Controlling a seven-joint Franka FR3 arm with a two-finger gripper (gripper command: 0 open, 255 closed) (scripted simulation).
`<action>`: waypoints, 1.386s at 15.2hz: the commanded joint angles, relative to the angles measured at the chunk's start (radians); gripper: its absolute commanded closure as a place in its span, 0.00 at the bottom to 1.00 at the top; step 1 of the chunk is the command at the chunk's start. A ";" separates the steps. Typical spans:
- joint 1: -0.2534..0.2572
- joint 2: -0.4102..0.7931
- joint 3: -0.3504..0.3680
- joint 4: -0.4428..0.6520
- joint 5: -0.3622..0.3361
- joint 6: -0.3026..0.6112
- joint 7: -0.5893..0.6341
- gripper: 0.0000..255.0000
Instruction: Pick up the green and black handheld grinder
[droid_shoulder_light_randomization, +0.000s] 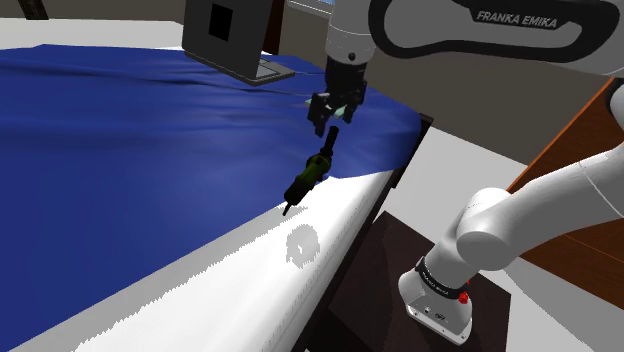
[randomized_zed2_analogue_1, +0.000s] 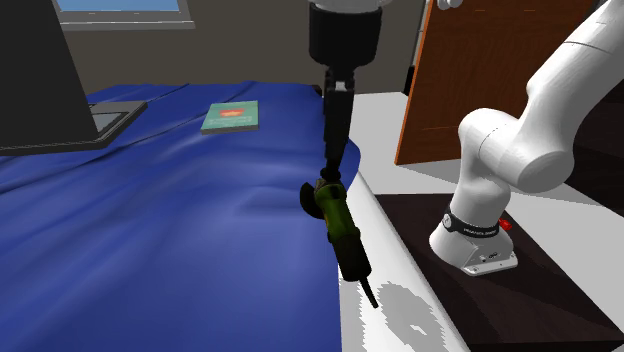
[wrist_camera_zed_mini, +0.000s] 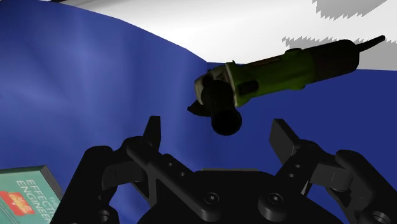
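The grinder (droid_shoulder_light_randomization: 311, 171) has a green body, a black tail and a black side handle. It lies slanted at the edge of the blue cloth (droid_shoulder_light_randomization: 120, 140), its tail toward the white strip. In the second exterior view the grinder (randomized_zed2_analogue_1: 335, 215) sits right under my gripper (randomized_zed2_analogue_1: 340, 85), its side handle pointing up at the fingers. My gripper (droid_shoulder_light_randomization: 336, 108) hangs just above that handle. In the wrist view the grinder (wrist_camera_zed_mini: 273, 73) shows beyond the gripper (wrist_camera_zed_mini: 217, 130), whose fingers stand apart with the handle's round end between them, untouched.
A teal book (randomized_zed2_analogue_1: 232, 116) lies farther back on the blue cloth. A dark boxy device (droid_shoulder_light_randomization: 225, 35) stands at the far end. The white strip (droid_shoulder_light_randomization: 250, 270) runs along the cloth's edge, with dark floor and my base (randomized_zed2_analogue_1: 478, 245) beyond. A brown panel (randomized_zed2_analogue_1: 470, 70) stands behind.
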 joint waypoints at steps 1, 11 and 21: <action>0.002 0.001 0.005 -0.029 0.002 0.029 0.008 0.00; 0.004 -0.001 0.007 -0.065 0.003 0.064 0.012 1.00; 0.000 0.004 0.003 0.006 0.000 -0.002 0.005 1.00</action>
